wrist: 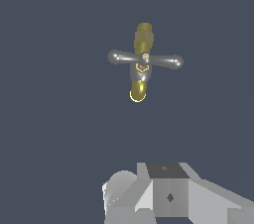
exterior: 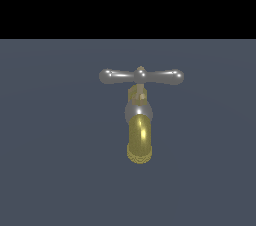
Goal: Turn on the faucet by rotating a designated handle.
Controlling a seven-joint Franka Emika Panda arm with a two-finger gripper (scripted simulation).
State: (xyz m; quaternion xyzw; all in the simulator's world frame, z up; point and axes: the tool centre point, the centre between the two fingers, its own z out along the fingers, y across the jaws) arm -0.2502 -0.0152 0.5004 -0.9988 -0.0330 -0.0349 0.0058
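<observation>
The faucet (exterior: pixel 139 120) stands on the flat grey floor with its yellow-brass spout (exterior: pixel 139 140) curving down toward the camera in the exterior view. Across its top lies the handle (exterior: pixel 141 76), a slim silver crossbar with bulbous ends and a small central knob, level from the exterior view's left to right. The wrist view looks down on the faucet (wrist: pixel 141 77) and handle (wrist: pixel 145 59) from a distance. Grey blocky parts of my gripper (wrist: pixel 166 188) show at that picture's edge, well apart from the faucet. Its fingertips are not distinct. No arm appears in the exterior view.
A plain dark grey-blue floor (exterior: pixel 55 170) surrounds the faucet on every side. A black band fills the background above the floor in the exterior view.
</observation>
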